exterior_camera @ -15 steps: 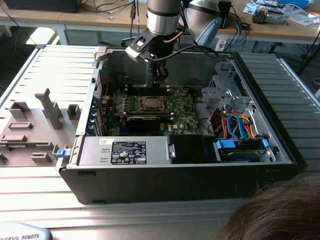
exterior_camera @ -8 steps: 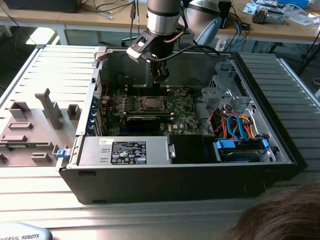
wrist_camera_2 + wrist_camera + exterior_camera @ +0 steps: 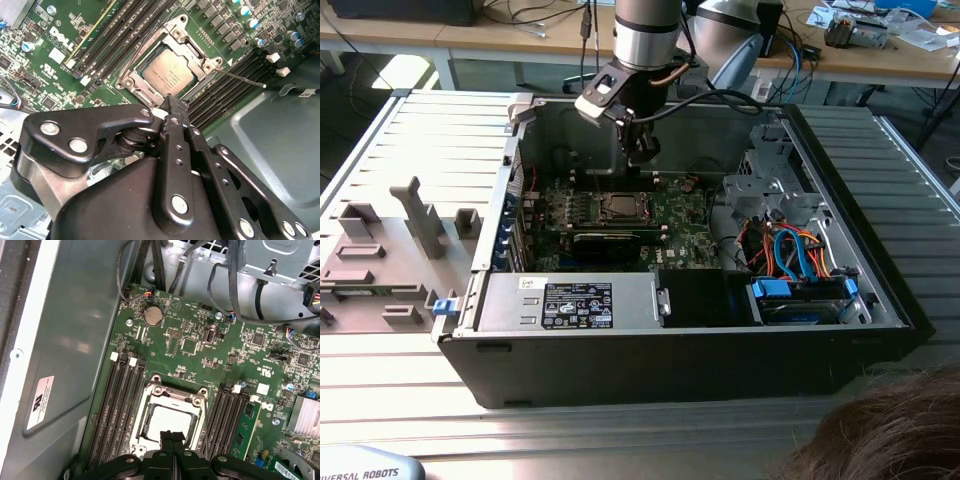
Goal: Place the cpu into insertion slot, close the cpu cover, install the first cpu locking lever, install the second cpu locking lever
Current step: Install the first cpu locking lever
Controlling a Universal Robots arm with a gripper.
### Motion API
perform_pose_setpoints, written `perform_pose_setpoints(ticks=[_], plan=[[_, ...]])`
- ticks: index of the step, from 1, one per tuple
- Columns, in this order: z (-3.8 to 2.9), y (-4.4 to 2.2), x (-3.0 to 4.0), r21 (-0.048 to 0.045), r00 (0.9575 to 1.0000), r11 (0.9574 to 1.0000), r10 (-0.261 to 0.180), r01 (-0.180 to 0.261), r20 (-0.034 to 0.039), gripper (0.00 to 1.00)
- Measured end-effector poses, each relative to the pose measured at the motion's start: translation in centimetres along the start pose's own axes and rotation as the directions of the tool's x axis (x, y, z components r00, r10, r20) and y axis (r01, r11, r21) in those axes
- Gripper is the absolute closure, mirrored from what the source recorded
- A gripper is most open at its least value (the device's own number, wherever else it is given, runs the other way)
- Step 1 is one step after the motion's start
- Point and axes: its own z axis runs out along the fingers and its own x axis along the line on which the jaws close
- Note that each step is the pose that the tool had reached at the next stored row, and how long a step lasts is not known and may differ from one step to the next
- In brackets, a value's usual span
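Note:
The cpu (image 3: 171, 74), a silver-grey square chip, lies flat in the insertion slot (image 3: 131, 82) on the green motherboard. The cpu cover (image 3: 192, 55), a silver frame, lies down over the chip's edges. One thin wire locking lever (image 3: 242, 79) sticks out sideways from a socket corner, over the memory slots. My gripper (image 3: 172, 102) is shut with nothing between its fingers, and its tips hover just above the socket's edge. The first wrist view shows the gripper (image 3: 170, 434) right over the cpu (image 3: 170, 421) and the cover (image 3: 172, 396). In the exterior view the gripper (image 3: 642, 155) hangs inside the case above the socket (image 3: 617, 208).
Black memory slots (image 3: 117, 405) flank the socket on both sides. A coin battery (image 3: 152, 315), cables (image 3: 150, 265) and a silver heatsink (image 3: 305, 415) sit nearby. The grey case wall (image 3: 65, 340) stands close. A drive cage (image 3: 770, 180) and power supply (image 3: 570, 300) fill the case. A person's hair (image 3: 880, 430) shows in the corner.

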Motion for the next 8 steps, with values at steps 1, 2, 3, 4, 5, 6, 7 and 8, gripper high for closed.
perform_pose_setpoints(ticks=[1, 2, 3, 4, 5, 6, 7, 8], plan=[[0.0, 0.0, 0.0, -0.0002, 1.0, 1.0, -0.007, 0.007, 0.0003, 0.89], [0.0, 0.0, 0.0, -0.0003, 0.9999, 0.9999, -0.012, 0.012, 0.0005, 0.89], [0.0, 0.0, 0.0, -0.0004, 0.9999, 0.9999, -0.016, 0.016, 0.0007, 0.89], [0.0, 0.0, 0.0, -0.0005, 0.9998, 0.9998, -0.02, 0.02, 0.0008, 0.89], [0.0, 0.0, 0.0, -0.0006, 0.9997, 0.9997, -0.024, 0.024, 0.001, 0.89], [0.0, 0.0, 0.0, -0.0007, 0.9996, 0.9996, -0.028, 0.028, 0.0012, 0.89], [0.0, 0.0, 0.0, -0.0008, 0.9995, 0.9995, -0.032, 0.032, 0.0013, 0.89], [0.0, 0.0, 0.0, -0.001, 0.9994, 0.9994, -0.036, 0.036, 0.0014, 0.89]])
